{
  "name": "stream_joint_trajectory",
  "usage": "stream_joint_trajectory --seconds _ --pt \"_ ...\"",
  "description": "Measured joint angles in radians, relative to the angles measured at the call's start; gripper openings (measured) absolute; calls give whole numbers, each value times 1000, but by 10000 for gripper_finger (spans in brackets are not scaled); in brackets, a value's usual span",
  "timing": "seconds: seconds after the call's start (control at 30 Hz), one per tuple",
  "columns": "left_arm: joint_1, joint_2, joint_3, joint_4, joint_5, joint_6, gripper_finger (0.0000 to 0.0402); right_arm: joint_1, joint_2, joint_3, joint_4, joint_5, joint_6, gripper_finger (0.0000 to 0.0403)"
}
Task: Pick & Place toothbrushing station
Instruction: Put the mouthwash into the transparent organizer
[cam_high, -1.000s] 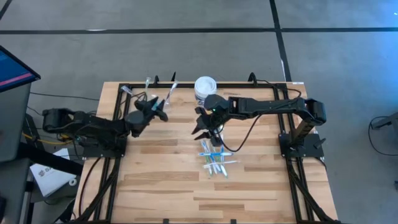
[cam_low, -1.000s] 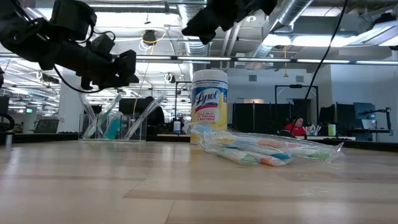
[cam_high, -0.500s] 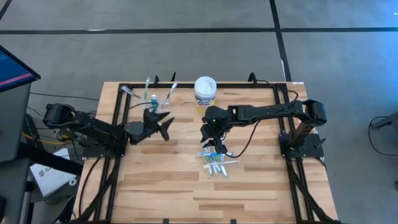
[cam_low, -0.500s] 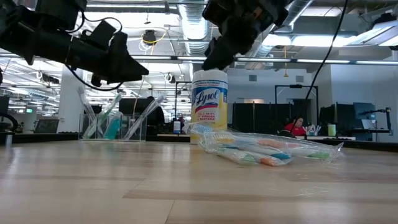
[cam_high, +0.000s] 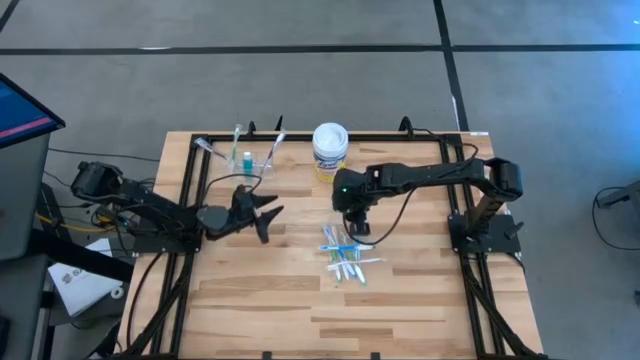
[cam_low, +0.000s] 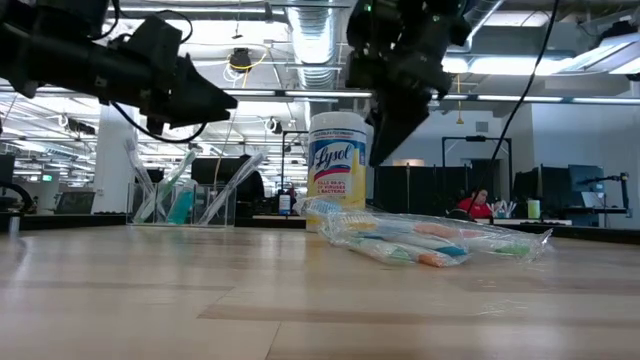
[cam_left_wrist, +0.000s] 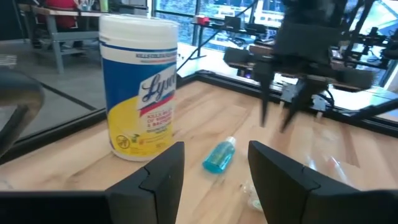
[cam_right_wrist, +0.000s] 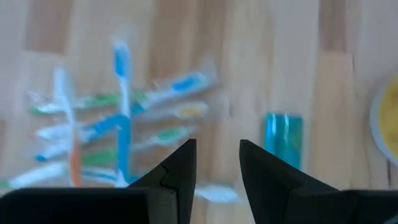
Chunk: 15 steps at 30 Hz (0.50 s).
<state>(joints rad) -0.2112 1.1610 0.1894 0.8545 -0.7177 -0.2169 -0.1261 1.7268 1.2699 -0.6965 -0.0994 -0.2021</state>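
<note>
- The toothbrushes (cam_high: 346, 260) lie in a loose, crossed pile a little right of the table's middle, in clear wrappers; in the right wrist view (cam_right_wrist: 118, 134) about seven or eight white, blue and green ones can be made out, though the blur prevents a sure count.
- One small teal toothpaste tube (cam_right_wrist: 283, 140) lies flat on the wood just beside the pile, between it and the yellow-labelled tub (cam_high: 330, 146); the left wrist view (cam_left_wrist: 220, 155) shows it on its side.
- The clear plastic cup (cam_low: 180, 203) stands near the table's far edge, left of the tub, holding a few upright brushes and a teal tube; from above it shows at (cam_high: 243, 152).
- The table (cam_high: 260, 300) has mostly bare wood across its nearest part; the pile and the tub are apart, with a gap between them where the tube lies.
- The right gripper (cam_high: 357, 216) hangs above the far end of the pile, pointing down; its fingers (cam_right_wrist: 180, 165) are parted a moderate way and hold nothing, touching neither brushes nor tube.
- The left gripper (cam_high: 268, 215) hovers over open wood left of centre, well apart from the cup and from the pile; its fingers (cam_left_wrist: 165, 171) are spread fairly wide and empty.
</note>
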Motion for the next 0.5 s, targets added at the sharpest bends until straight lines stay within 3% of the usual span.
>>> stream_joint_trajectory --seconds 0.23,0.5 --pt "-30 0 0 1 0 0 168 -83 16 -4 -95 5 -8 113" --pt "-31 0 0 2 8 0 169 -140 13 -109 21 5 -40 113"
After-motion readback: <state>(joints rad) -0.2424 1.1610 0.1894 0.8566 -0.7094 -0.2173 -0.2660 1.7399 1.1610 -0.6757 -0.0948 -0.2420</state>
